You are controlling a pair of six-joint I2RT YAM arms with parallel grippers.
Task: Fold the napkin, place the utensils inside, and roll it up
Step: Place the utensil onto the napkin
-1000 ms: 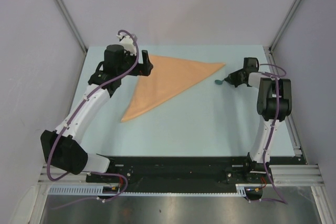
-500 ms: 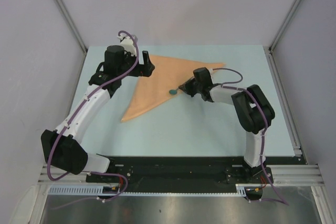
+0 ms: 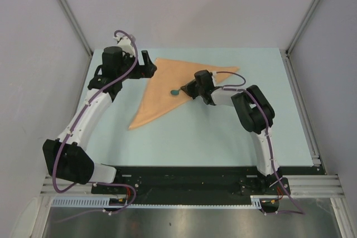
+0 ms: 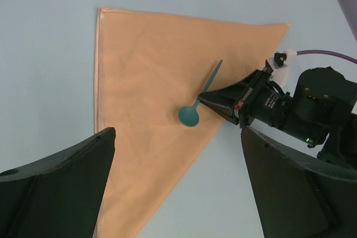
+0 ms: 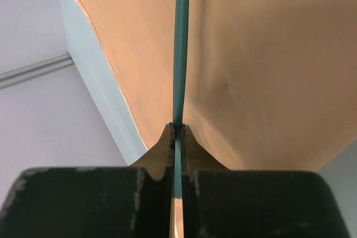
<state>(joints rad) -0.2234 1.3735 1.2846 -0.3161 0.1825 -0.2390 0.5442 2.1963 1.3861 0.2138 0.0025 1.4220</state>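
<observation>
Looking mid-frame, you have the napkin (image 3: 162,96) folded into 1 triangle; right gripper (image 3: 186,89) clamped on the spoon (image 3: 175,92) over it, left gripper (image 3: 147,64) spread apart; releasing and rolling remain.

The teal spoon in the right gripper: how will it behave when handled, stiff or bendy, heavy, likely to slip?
Probably stiff: the spoon looks straight though the right gripper pinches it at one spot only. Likely light, being thin and small against the napkin. That narrow pinch might let it pivot.
</observation>
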